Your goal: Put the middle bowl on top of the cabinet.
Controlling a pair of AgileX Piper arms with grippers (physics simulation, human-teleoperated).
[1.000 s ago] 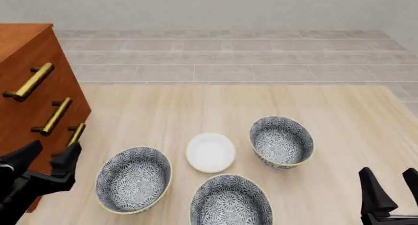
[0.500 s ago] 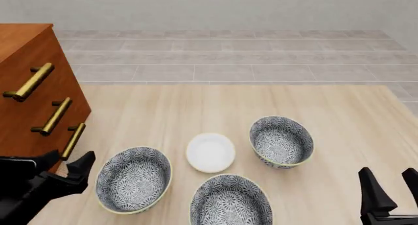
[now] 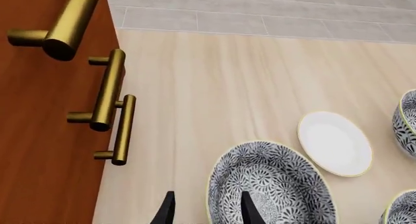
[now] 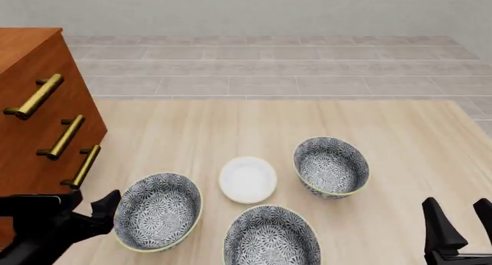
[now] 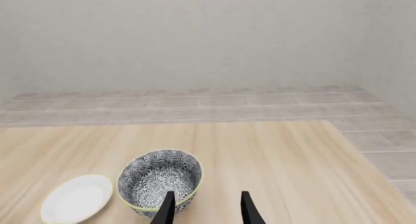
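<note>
Floral blue-grey, the middle bowl (image 4: 271,237) sits upright, mouth up, at 8 o'clock of the white dish (image 4: 248,179), with two matching bowls. Reddish wooden cabinet (image 4: 34,112) stands at 9 o'clock. Left gripper (image 4: 86,204) nears the middle bowl rim, jaws released; right gripper (image 4: 460,219) parted, empty.

A simulated room, perhaps a home set: a pale wood table (image 4: 307,121) bearing patterned bowls (image 4: 331,166) and a white dish (image 4: 248,180), a wooden cabinet (image 4: 34,103), grey tiled floor (image 4: 269,69), bare wall (image 5: 195,39).
</note>
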